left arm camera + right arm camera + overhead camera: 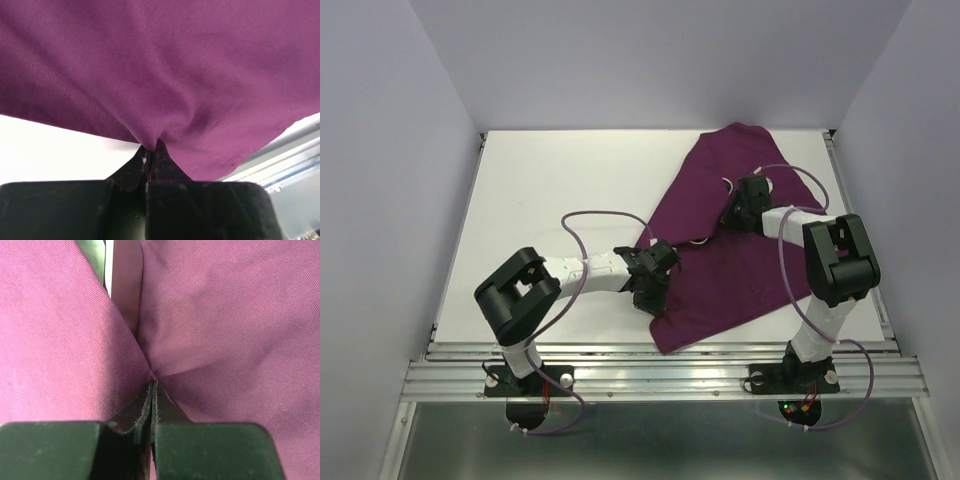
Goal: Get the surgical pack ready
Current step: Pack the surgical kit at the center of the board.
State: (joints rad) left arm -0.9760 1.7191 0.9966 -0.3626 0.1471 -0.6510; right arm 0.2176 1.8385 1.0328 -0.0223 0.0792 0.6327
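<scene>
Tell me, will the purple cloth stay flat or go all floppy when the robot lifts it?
Probably floppy: the purple cloth bunches into soft creases where the left claw and right claw pinch it. It would likely sag between them. Its fine woven surface looks thin, so it is probably light and not very slippery.

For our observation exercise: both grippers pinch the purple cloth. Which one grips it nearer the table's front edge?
The left gripper, clamped on the cloth at its near-left edge; the right gripper pinches it farther back, nearer the middle.
</scene>
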